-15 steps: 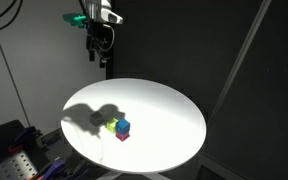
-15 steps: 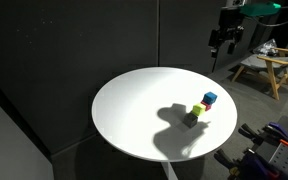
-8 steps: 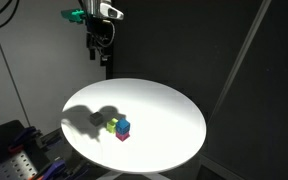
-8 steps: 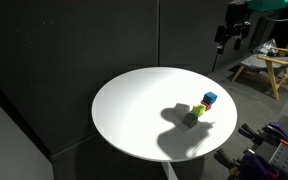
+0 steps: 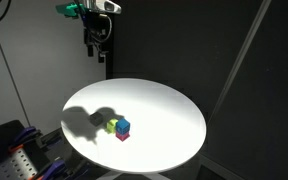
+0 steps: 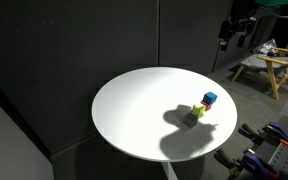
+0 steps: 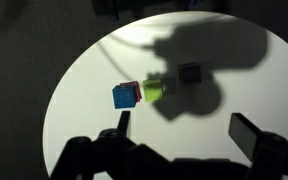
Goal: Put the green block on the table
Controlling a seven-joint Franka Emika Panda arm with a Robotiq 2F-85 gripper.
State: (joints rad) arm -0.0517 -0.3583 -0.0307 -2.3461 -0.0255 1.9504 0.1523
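Currently gripper (image 7: 179, 135) high above table (image 5: 174, 105), jaws wide, empty. Green block (image 7: 154, 89) near table centre, between blue cube (image 7: 126, 96) and grey cube (image 7: 189, 73), possibly perched. Risk: descending fingers knock neighbours, scattering cluster toward edge.

Arm raised high, gripper (image 5: 100, 50) pointing down, fingers (image 7: 246, 135) apparently spread apart, holding nothing

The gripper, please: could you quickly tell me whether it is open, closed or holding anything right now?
Gripper: open and empty, fingers spread wide, hanging high above the table; the green block is not held.
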